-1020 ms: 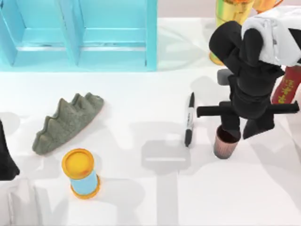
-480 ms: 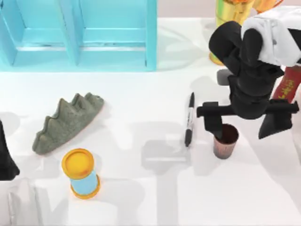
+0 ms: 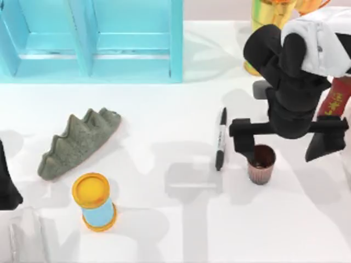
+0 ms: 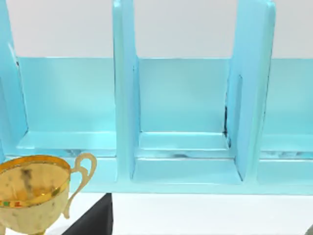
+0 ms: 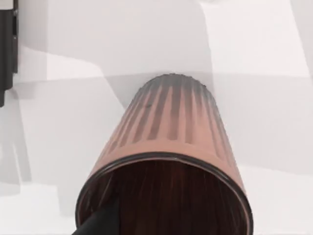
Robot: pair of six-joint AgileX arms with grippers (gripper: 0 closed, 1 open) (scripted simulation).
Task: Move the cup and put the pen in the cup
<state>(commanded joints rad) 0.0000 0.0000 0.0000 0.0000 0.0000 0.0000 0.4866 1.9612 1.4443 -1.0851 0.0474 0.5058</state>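
At my ten o'clock stood a blue shelf; at eight lay a green jagged rock and a yellow-capped blue cylinder.

- White table spans the top view.
- Ribbed copper-brown cup, right of centre.
- Slim black pen just left of it.
- Grey-green spiky rock, left.
- Blue cylinder with orange ends, lower left.
- Turquoise shelf rack, upper left.
- Gold trophy, upper right.

Right arm reaching in from top view's upper right, wrist pointing down, right gripper low over worktop, jaws spread wide. Left arm parked at left edge, low.
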